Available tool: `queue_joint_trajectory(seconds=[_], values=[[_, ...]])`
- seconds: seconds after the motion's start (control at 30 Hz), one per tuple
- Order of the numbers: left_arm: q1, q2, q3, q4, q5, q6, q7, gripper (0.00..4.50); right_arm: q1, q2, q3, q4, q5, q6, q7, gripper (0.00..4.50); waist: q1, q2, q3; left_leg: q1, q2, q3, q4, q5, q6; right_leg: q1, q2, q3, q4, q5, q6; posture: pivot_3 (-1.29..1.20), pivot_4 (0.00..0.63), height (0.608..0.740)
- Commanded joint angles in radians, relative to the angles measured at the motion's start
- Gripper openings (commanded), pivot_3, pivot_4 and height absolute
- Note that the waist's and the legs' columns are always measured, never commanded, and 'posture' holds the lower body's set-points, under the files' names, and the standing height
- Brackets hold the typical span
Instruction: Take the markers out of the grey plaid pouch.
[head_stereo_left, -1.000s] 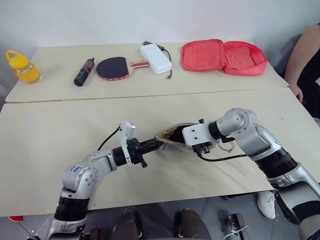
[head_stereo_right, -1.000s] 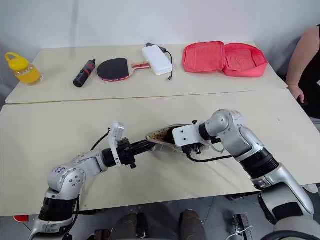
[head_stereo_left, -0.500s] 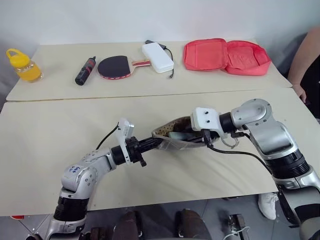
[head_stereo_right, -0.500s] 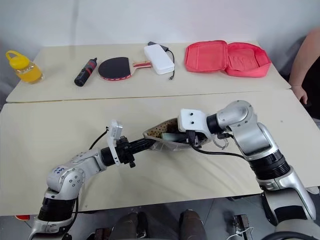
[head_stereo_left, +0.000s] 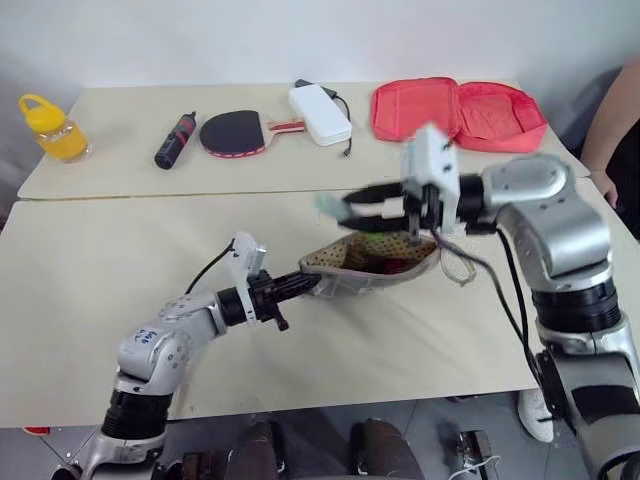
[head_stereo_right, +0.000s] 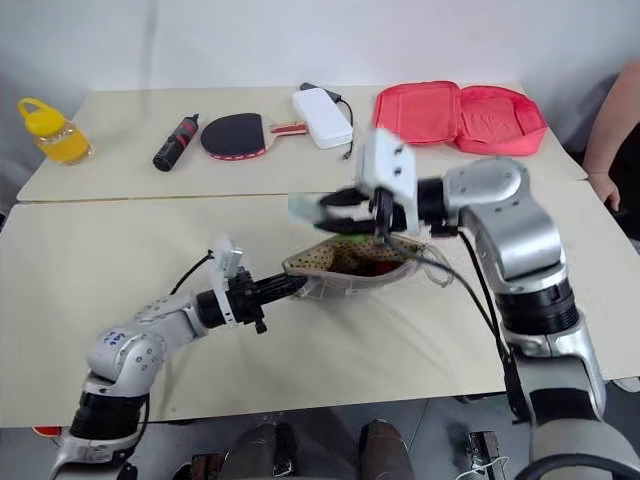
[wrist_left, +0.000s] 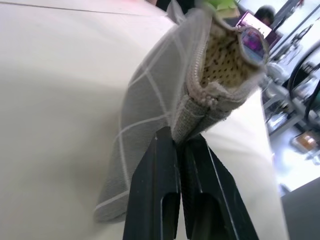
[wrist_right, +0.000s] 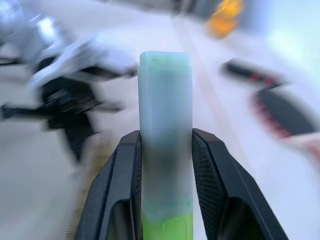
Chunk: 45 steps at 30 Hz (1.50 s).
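The grey plaid pouch (head_stereo_left: 362, 277) lies open on the near table, tan dotted lining showing. My left gripper (head_stereo_left: 306, 285) is shut on the pouch's left end, pinching the fabric edge (wrist_left: 192, 117) between its fingers. My right gripper (head_stereo_left: 352, 211) hangs above the pouch, pointing left, shut on a green marker (wrist_right: 165, 125) with a pale green cap (head_stereo_left: 328, 207). Inside the pouch's mouth lies something red (head_stereo_left: 392, 266), likely another marker.
On the far table lie a pink-red zip case (head_stereo_left: 460, 110), a white power bank (head_stereo_left: 320, 100), a table tennis paddle (head_stereo_left: 230, 133), a black-and-red cylinder (head_stereo_left: 172, 140) and a yellow bottle (head_stereo_left: 48, 128). A person's arm (head_stereo_left: 610, 120) is at the right edge.
My right gripper has come up out of the pouch with the green marker and turned to point left. The left gripper has kept its hold on the pouch's end.
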Motion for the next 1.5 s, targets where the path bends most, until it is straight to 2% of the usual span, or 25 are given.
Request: queue_joint_trajectory(seconds=[0.03, 0.23, 0.37, 0.53, 0.6, 0.67, 0.83, 0.93, 1.13, 1.23, 1.4, 1.43, 1.5], values=[[0.004, 0.002, -0.001, 0.006, 0.019, -0.02, -0.01, 0.0, -0.04, -0.055, -0.014, 0.137, -0.108, -0.159, -0.062, 1.05, 0.0, 0.0, 0.0, 0.0, 0.0, 0.0, 0.0, 0.0, 0.0, 0.0, 0.0, 0.0, 0.0, 0.0, 0.0, 0.0, 0.15, 0.74], [0.004, -0.031, -0.011, -0.008, 0.014, -0.019, 0.005, 0.0, 0.01, -0.183, 0.174, 0.462, -0.446, -0.504, -0.141, 1.05, 0.0, 0.0, 0.0, 0.0, -0.001, 0.001, -0.001, 0.0, 0.0, 0.0, 0.0, 0.0, -0.002, 0.0, 0.0, 0.0, 0.15, 0.74], [0.004, -0.029, -0.011, -0.013, 0.013, -0.012, 0.002, 0.0, 0.038, -0.178, 0.223, 0.632, -0.531, -0.637, -0.19, 1.05, -0.004, 0.001, 0.001, 0.0, 0.0, 0.002, -0.002, 0.0, 0.0, -0.001, 0.0, 0.0, -0.002, 0.0, 0.0, 0.0, 0.15, 0.74], [0.008, -0.032, -0.016, -0.024, 0.014, -0.006, 0.003, 0.0, 0.015, -0.172, 0.252, 0.756, -0.599, -0.703, -0.223, 1.05, -0.022, 0.003, 0.003, 0.0, 0.0, 0.003, -0.002, 0.0, 0.0, -0.001, 0.0, 0.001, -0.001, 0.0, 0.0, 0.0, 0.15, 0.74], [0.009, -0.038, -0.019, -0.03, 0.012, -0.003, 0.007, 0.0, 0.007, -0.158, 0.241, 0.791, -0.582, -0.706, -0.213, 1.05, -0.024, 0.003, 0.003, 0.0, 0.0, 0.003, -0.001, 0.0, 0.0, -0.001, 0.0, 0.002, -0.001, 0.0, 0.0, 0.0, 0.15, 0.74], [0.008, -0.04, -0.016, -0.03, 0.012, -0.004, 0.009, 0.0, 0.002, -0.149, 0.231, 0.799, -0.57, -0.708, -0.202, 1.81, -0.025, 0.003, 0.003, 0.0, 0.0, 0.003, -0.001, 0.0, 0.0, -0.001, 0.0, 0.002, -0.001, 0.0, 0.0, 0.0, 0.15, 0.74], [0.007, -0.04, -0.01, -0.028, 0.013, -0.004, 0.013, 0.0, -0.024, -0.15, 0.177, 0.745, -0.519, -0.687, -0.166, 3.36, -0.025, 0.003, 0.003, 0.0, 0.0, 0.002, -0.001, 0.0, 0.0, -0.001, 0.0, 0.002, 0.0, 0.0, 0.0, 0.0, 0.15, 0.74], [0.011, -0.039, -0.006, -0.032, 0.008, 0.0, 0.016, 0.0, -0.043, -0.155, 0.133, 0.626, -0.447, -0.615, -0.106, 3.36, -0.025, 0.004, 0.004, 0.0, 0.0, 0.002, -0.001, 0.0, 0.0, -0.001, 0.0, 0.002, 0.0, 0.0, 0.001, 0.0, 0.15, 0.74], [0.009, -0.055, 0.011, -0.028, -0.014, 0.013, 0.025, 0.0, -0.048, -0.082, 0.0, 0.223, -0.103, -0.212, 0.014, 3.36, -0.021, 0.005, 0.004, 0.0, 0.001, 0.001, -0.001, 0.0, 0.0, -0.001, 0.001, 0.002, 0.001, 0.0, 0.0, 0.0, 0.15, 0.74], [-0.002, -0.057, 0.027, -0.024, -0.027, 0.025, 0.031, 0.0, 0.021, -0.096, -0.012, 0.03, 0.057, -0.023, 0.084, 2.78, -0.008, 0.004, 0.004, -0.001, 0.0, -0.001, -0.001, 0.0, 0.0, 0.0, 0.0, 0.0, 0.0, 0.0, 0.0, 0.0, 0.15, 0.74], [-0.004, -0.061, 0.04, -0.026, -0.042, 0.041, 0.04, 0.0, 0.134, -0.165, 0.02, -0.181, 0.157, 0.162, 0.121, 0.96, 0.007, 0.004, 0.004, -0.006, -0.001, -0.004, 0.002, -0.002, 0.001, -0.001, 0.0, 0.0, -0.002, 0.0, 0.001, 0.0, 0.15, 0.74], [-0.001, -0.058, 0.033, -0.028, -0.034, 0.038, 0.037, 0.0, 0.142, -0.18, 0.032, -0.191, 0.14, 0.167, 0.118, 0.71, 0.006, 0.004, 0.004, -0.007, -0.001, -0.004, 0.003, -0.002, 0.002, -0.002, 0.0, -0.001, -0.002, 0.0, 0.001, 0.0, 0.15, 0.74], [0.005, -0.061, 0.028, -0.035, -0.034, 0.04, 0.036, 0.0, 0.159, -0.229, 0.101, -0.173, 0.014, 0.087, 0.107, 0.01, 0.005, 0.004, 0.004, -0.008, -0.001, -0.005, 0.004, -0.002, 0.002, -0.002, 0.0, -0.001, -0.002, 0.0, 0.001, 0.0, 0.15, 0.74]])
